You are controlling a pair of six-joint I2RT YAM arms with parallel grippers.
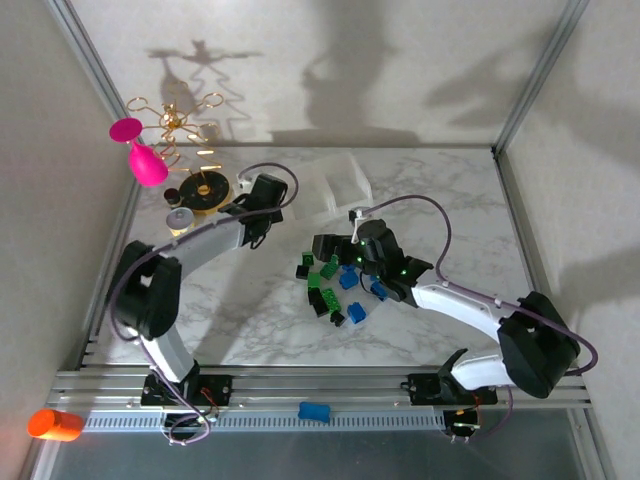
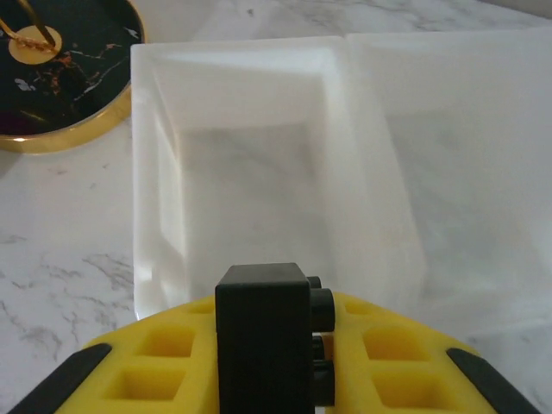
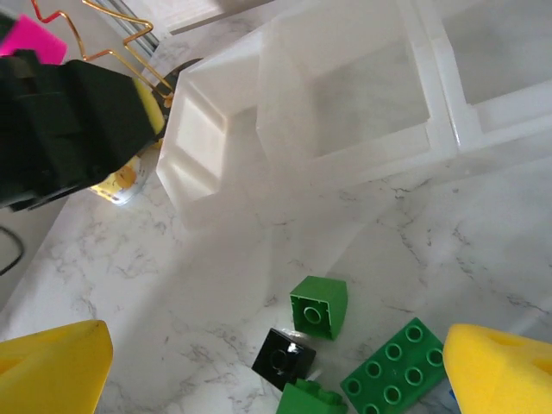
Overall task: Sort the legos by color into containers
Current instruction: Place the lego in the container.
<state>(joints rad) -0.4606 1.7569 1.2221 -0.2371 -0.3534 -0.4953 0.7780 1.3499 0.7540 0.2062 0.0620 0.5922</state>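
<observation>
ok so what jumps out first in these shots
The black brick clamped in the left tool, poised at the end compartment of the clear tray. Next, the scatter of green, blue and black legos mid-table beneath the open right tool, and the bright pink goblet at the far left.

Top external: fixed high behind the arm bases (image 1: 190,388), tilted down and forward. The whole desk (image 1: 250,330) is framed, with the bases at 6 o'clock and the back wall (image 1: 330,60) at 12. Far view.

Left wrist: mounted on the left pincer (image 1: 275,190), facing forward and down, very close to the tray (image 2: 155,190). Black brick (image 2: 263,332) at 6 o'clock, disc (image 2: 60,78) at 10.

Right wrist: low over the desk, looking obliquely toward the tray at 12–1 o'clock. Loose bricks (image 3: 319,306) at 6.

Shared: the tray in all three views; the disc in top and left wrist; the left pincer in top and right wrist.
</observation>
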